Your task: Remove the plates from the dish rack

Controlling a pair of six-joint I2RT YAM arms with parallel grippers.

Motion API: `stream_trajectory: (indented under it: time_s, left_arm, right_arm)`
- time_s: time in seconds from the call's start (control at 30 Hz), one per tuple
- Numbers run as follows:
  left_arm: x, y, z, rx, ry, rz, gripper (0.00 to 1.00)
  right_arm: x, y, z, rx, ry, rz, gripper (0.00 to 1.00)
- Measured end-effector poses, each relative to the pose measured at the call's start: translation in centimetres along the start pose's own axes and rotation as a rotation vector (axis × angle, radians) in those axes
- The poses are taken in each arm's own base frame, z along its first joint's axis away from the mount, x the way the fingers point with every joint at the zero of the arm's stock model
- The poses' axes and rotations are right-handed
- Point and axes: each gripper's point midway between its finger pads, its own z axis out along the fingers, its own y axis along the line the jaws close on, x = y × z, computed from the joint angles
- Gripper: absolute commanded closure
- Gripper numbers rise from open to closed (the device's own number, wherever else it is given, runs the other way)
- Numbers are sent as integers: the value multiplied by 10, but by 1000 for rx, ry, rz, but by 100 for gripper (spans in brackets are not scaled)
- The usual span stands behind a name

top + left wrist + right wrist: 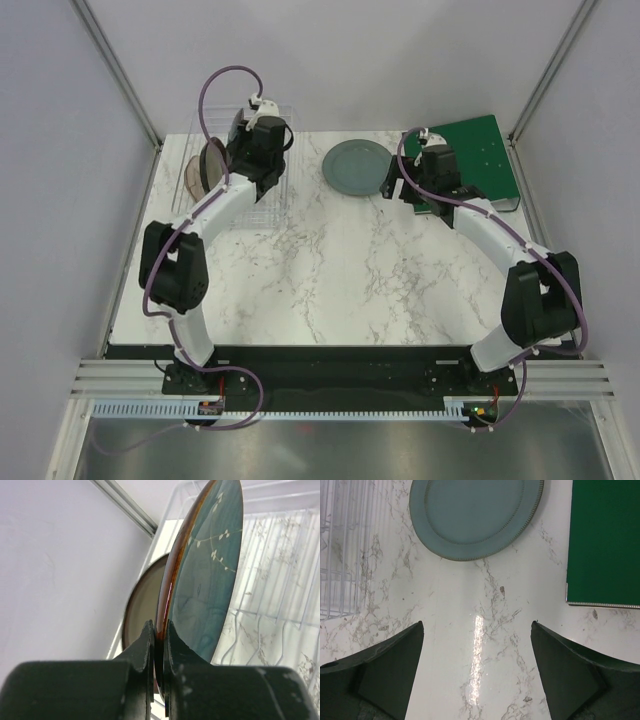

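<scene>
Plate (210,580) stands on edge, rim pinched in left pincer (158,631); right pincer (477,626) gapes wide, empty.

The left arm (215,210) and right arm (490,225) share white links, black joints, looping purple cables (203,105), black jaws.

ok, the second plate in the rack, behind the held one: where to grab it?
Probably its upper rim, coming from above. The second plate stands on edge in the dish rack, so only the rim offers a thin edge; pinch it with a finger on each face, as the left hand does on the held plate.
</scene>
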Motion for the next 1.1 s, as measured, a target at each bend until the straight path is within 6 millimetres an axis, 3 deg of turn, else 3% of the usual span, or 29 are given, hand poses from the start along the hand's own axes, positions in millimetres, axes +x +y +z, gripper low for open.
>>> stream_trajectory:
  time_s: [0.13,0.3,0.53,0.67,0.73,0.83,0.97,1.1]
  left_arm:
    - [-20,20,-10,-32,-32,-3,98]
    - [-46,53,-46,-13,-62,-28,98]
    - [-79,88,-144,391,-146,-330,98]
    - [-79,101,-189,583,-169,-522,98]
    - [-72,93,-199,653,-146,-573,98]
    - [-52,60,-207,771,-56,-616,98]
    - [-3,-1,-212,908,139,-619,98]
    - [39,-33,-221,970,291,-611,98]
  right_arm:
    - [7,2,-5,-13,10,5,5]
    - [11,17,-11,-83,26,1,4]
    - [7,58,-24,-273,15,5,3]
    - [2,82,-38,-394,-8,7,3]
    - [-2,91,-44,-447,-25,9,3]
    - [-7,104,-52,-528,-52,11,3]
    - [-4,113,-58,-603,-62,27,2]
    - [1,120,-61,-650,-54,40,2]
